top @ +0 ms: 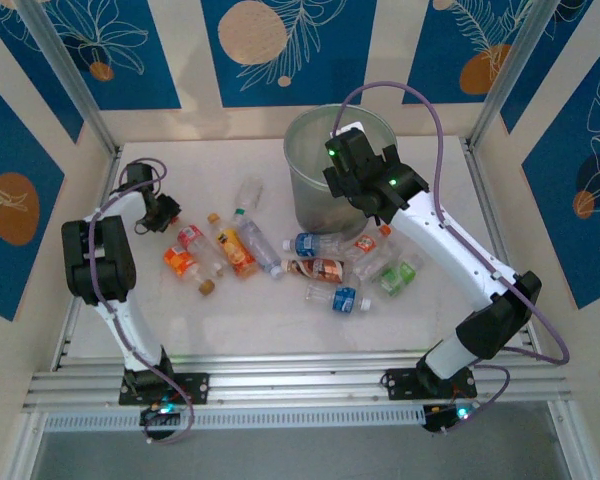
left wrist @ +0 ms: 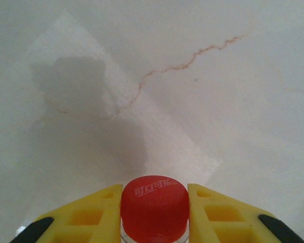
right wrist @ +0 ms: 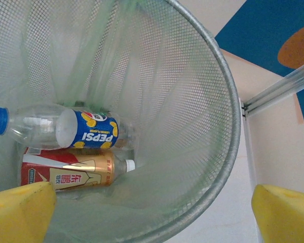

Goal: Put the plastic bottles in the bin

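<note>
Left claw: closing on a red-capped bottle, well left of the bin.
Right claw: spread wide, holding nothing, above the bin's mouth.
Bin contents: blue-capped Pepsi bottle and gold-labelled bottle, touching, on the bottom.
Loose bottles: scattered on the table in front of the bin.

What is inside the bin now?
Inside the bin lie two bottles: a blue-capped Pepsi bottle and a red-and-gold one beside it. The yellow fingers cover the near part of the bottom.
</note>
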Action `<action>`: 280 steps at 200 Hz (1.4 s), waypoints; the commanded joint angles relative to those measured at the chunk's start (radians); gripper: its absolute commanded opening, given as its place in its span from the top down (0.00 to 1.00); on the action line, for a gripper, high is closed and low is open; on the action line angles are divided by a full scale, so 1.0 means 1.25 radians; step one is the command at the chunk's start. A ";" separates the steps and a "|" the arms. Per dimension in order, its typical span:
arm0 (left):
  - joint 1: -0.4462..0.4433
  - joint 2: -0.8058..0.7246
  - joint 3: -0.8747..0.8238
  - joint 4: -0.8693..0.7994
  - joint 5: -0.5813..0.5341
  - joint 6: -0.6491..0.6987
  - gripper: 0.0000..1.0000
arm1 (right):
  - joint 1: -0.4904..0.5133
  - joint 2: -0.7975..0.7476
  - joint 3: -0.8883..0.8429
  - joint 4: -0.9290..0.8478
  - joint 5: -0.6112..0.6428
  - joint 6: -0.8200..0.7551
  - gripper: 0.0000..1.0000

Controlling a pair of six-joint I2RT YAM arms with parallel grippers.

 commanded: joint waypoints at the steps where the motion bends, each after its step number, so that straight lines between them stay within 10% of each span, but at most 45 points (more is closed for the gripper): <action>1: 0.011 0.008 0.033 -0.015 0.014 0.001 0.76 | 0.006 0.001 -0.013 0.011 0.025 0.010 0.01; 280: -0.128 -0.377 -0.048 0.212 -0.119 0.051 0.89 | -0.056 -0.083 -0.084 0.020 -0.037 0.171 0.01</action>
